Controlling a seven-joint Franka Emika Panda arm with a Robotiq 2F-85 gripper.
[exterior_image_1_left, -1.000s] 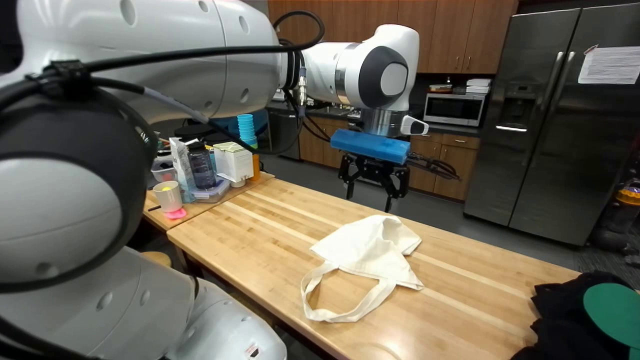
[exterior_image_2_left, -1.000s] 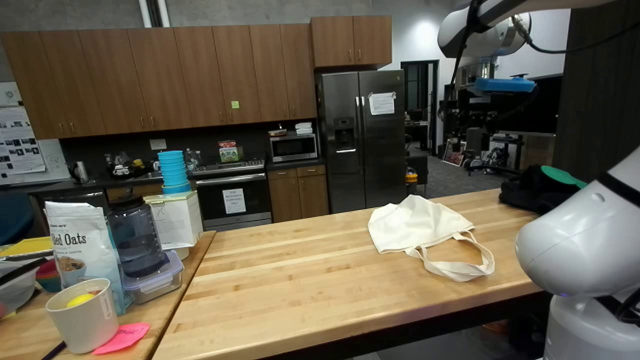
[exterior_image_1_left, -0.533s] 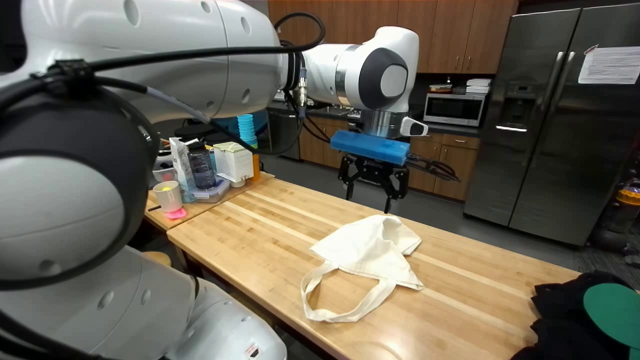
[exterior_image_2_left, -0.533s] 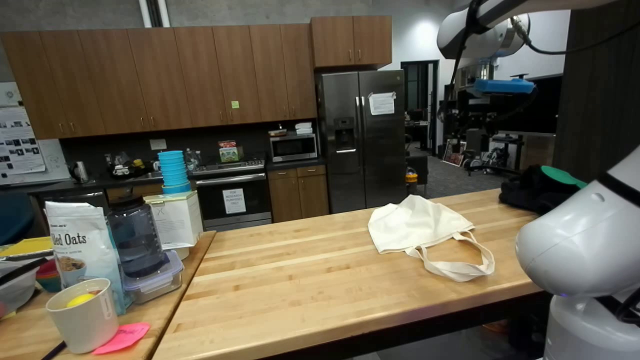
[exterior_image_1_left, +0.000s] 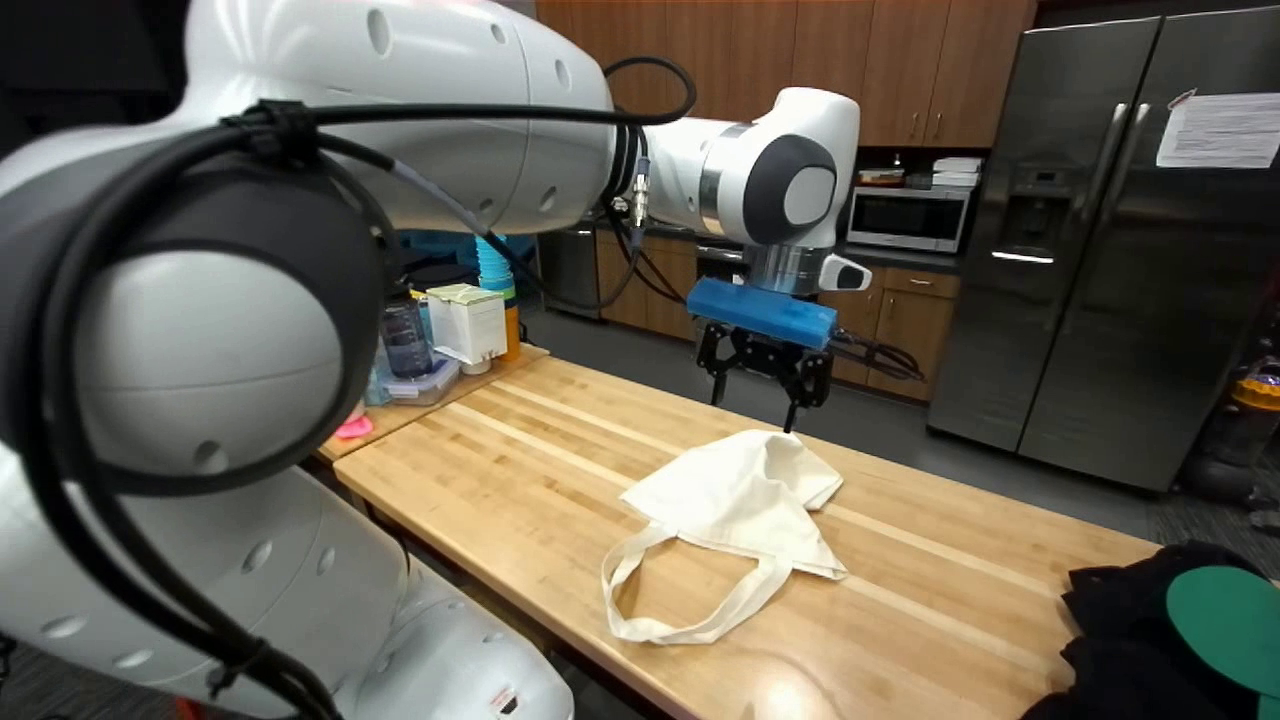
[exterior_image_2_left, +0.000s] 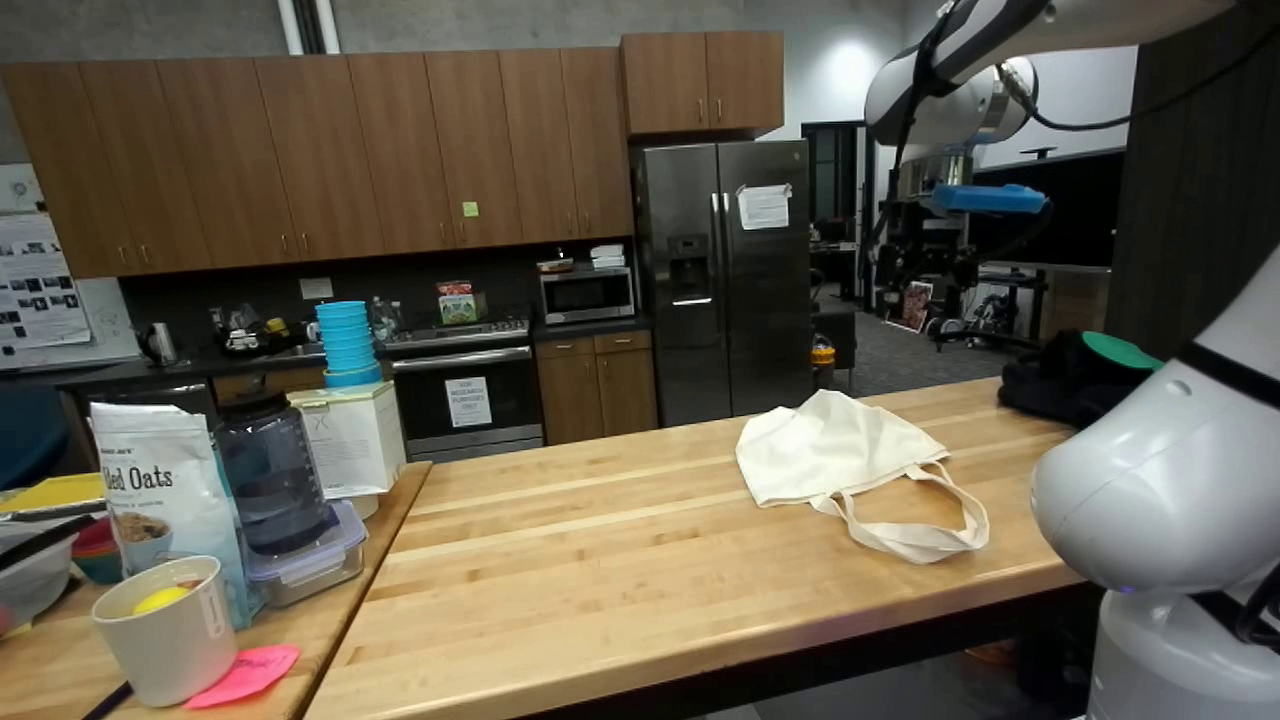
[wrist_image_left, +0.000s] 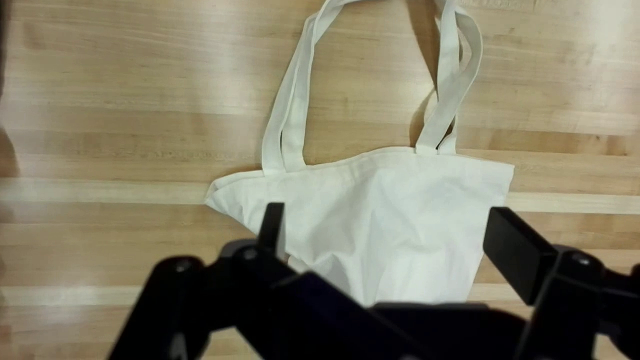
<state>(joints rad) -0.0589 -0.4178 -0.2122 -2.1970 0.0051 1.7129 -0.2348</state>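
Observation:
A cream cloth tote bag (exterior_image_1_left: 735, 495) lies crumpled on the wooden table (exterior_image_1_left: 560, 470), its handles looped to one side. It also shows in an exterior view (exterior_image_2_left: 835, 450) and in the wrist view (wrist_image_left: 390, 200), where its handles point to the top. My gripper (exterior_image_1_left: 753, 412) is open and empty, in the air above the table and apart from the bag. In the wrist view the two black fingers of the gripper (wrist_image_left: 387, 230) stand wide apart over the bag's body. The gripper's base hides the bag's bottom end there. The gripper is dark and hard to make out in an exterior view (exterior_image_2_left: 925, 285).
A black item with a green disc (exterior_image_1_left: 1225, 625) lies at the table's end. A side table holds an oats bag (exterior_image_2_left: 170, 500), a dark jar (exterior_image_2_left: 268, 470), a white box (exterior_image_2_left: 350, 440), a lidded container (exterior_image_2_left: 310, 560) and a cup (exterior_image_2_left: 165, 640). A fridge (exterior_image_1_left: 1100, 240) stands behind.
The arm and gripper have moved lower, shifting right in an exterior view and slightly left in an exterior view from another place. The fingers stay open. The tote bag has not moved.

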